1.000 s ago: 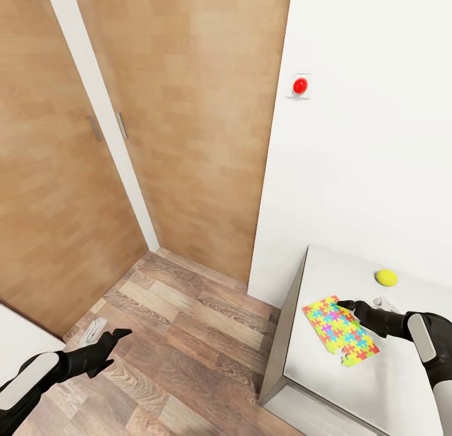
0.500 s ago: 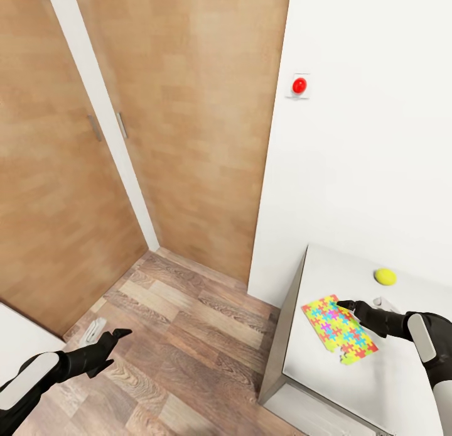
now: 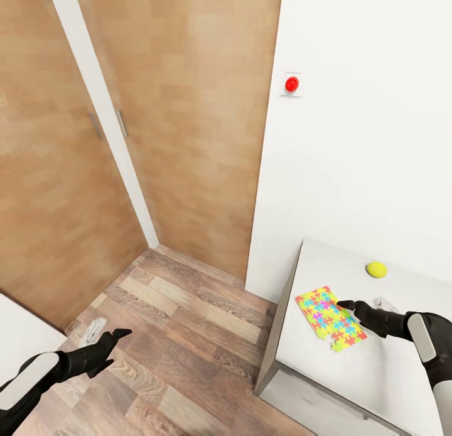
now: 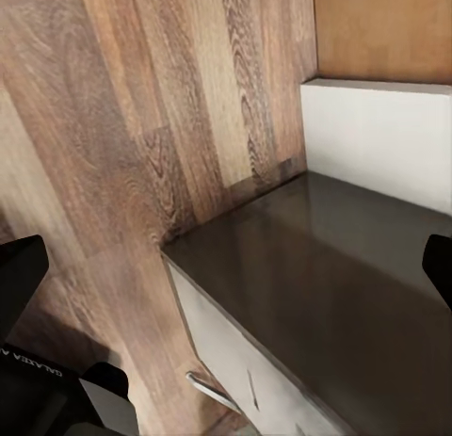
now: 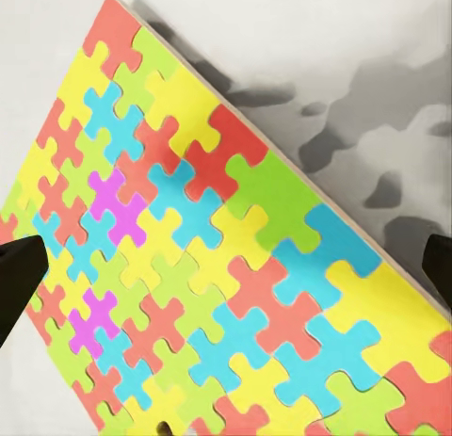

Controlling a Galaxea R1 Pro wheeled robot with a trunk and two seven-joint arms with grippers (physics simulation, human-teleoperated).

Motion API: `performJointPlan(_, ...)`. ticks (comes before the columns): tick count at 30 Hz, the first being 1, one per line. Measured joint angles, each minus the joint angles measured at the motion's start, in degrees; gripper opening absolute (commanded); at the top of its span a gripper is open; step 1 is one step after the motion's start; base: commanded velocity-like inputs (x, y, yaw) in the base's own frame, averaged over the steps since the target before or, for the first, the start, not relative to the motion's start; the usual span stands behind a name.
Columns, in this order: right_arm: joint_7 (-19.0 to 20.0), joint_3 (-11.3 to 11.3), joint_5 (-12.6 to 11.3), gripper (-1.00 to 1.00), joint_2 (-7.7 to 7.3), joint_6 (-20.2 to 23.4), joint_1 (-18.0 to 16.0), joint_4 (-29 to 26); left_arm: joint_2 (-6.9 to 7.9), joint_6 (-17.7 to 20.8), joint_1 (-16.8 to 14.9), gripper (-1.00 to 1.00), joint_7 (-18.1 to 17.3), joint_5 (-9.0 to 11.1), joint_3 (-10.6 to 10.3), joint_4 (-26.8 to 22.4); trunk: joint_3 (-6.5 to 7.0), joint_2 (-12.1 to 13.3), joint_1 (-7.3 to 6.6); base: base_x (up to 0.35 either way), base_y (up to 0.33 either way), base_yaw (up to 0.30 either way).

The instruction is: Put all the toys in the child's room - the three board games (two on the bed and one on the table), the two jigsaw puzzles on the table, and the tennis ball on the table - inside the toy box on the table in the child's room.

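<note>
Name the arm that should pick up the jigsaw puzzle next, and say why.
Right. The right gripper hangs open directly over the jigsaw puzzle on the table, its fingers straddling the sheet. The left gripper is open too, but off over the floor, away from the table.

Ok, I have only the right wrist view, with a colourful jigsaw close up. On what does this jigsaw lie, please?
Observer: The jigsaw puzzle lies on the pale table, near its corner, with the right gripper open over it.
Operator: Is the ball near?
Observer: Yes, the tennis ball sits on the table beyond the puzzle, toward the wall.
Operator: And the left arm?
Observer: The left gripper hangs open over the wooden floor.
</note>
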Motion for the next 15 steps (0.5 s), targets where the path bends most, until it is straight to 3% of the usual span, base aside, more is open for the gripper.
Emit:
performJointPlan(7,-0.01,0.00,0.00,1.00,0.00,0.01,-0.01,0.00,0.00,0.00,0.01,1.00,0.00,0.01,0.01,0.02,0.08,0.00,0.00,-0.013,-0.006,0.075)
performJointPlan(15,-0.01,0.00,0.01,1.00,0.01,0.01,-0.01,0.01,0.00,-0.01,0.02,1.00,0.00,0.01,0.01,0.00,0.37,0.00,0.00,-0.004,-0.002,0.168)
